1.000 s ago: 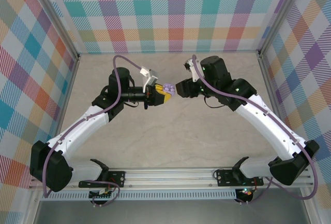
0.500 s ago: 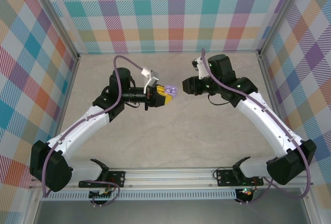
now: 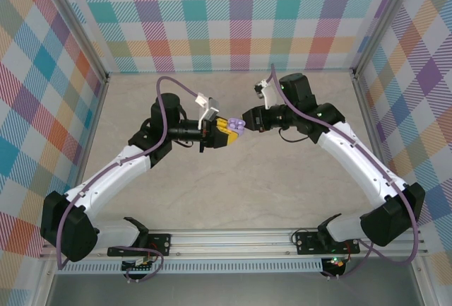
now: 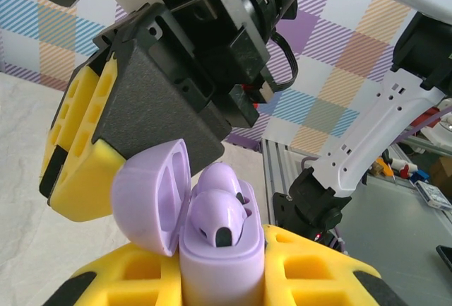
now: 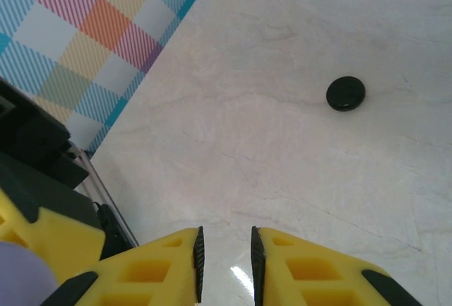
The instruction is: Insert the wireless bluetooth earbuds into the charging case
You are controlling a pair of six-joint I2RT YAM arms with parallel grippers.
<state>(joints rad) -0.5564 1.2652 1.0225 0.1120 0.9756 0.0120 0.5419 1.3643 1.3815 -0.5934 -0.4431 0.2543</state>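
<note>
The left plaid wall stands close by the left arm's elbow; the left tool is clamped on the lilac charging case and holds it above mid-desk. The case's lid is swung open to the left. Two lilac earbuds sit in the case's well, their rounded tops proud of the rim. The right tool hangs just beside the lid's edge; whether they touch I cannot tell; its fingers stand a narrow slit apart with nothing between them. Further right a black round case lies alone on the open desk, well apart from both tools.
</note>
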